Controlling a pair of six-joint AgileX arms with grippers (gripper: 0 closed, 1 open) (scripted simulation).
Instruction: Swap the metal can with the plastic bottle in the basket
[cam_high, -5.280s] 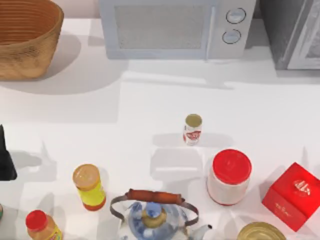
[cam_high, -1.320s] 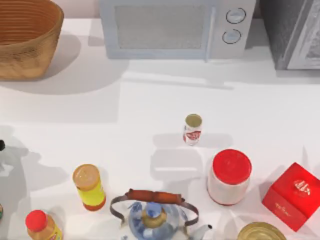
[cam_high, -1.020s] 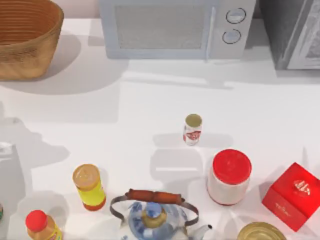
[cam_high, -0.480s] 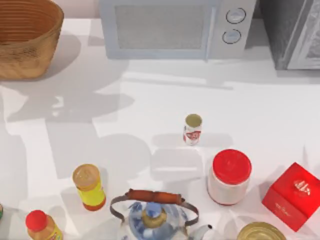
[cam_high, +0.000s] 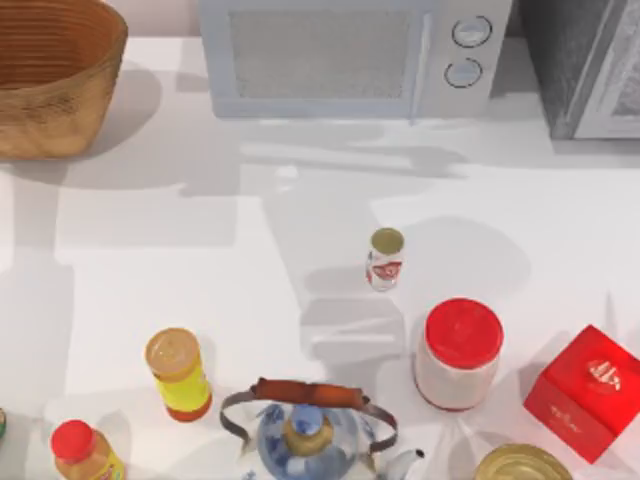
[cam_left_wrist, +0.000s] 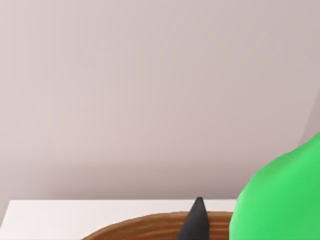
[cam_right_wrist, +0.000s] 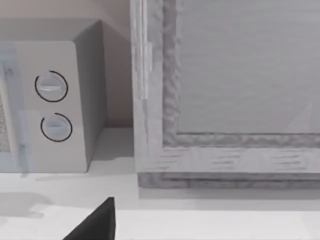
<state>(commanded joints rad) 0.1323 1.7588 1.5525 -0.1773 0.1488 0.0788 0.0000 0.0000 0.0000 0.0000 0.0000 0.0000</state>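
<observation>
Black against the pale wall, the left gripper (cam_left_wrist: 198, 223) hangs just over the basket (cam_left_wrist: 150, 228) rim; I cannot tell whether it is wide, narrow or holding anything. A green shape (cam_left_wrist: 280, 200) sits close beside it, and I cannot tell what that is. The right gripper (cam_right_wrist: 95, 224) idles far from the basket, facing the microwave (cam_right_wrist: 50, 100), its state equally unclear. What may be the bottle (cam_high: 385, 258) is at the left gripper, just over the basket (cam_high: 60, 110). The can (cam_high: 520, 465) is farther off, at the front edge. Judging by this, neither half of the swap is done.
</observation>
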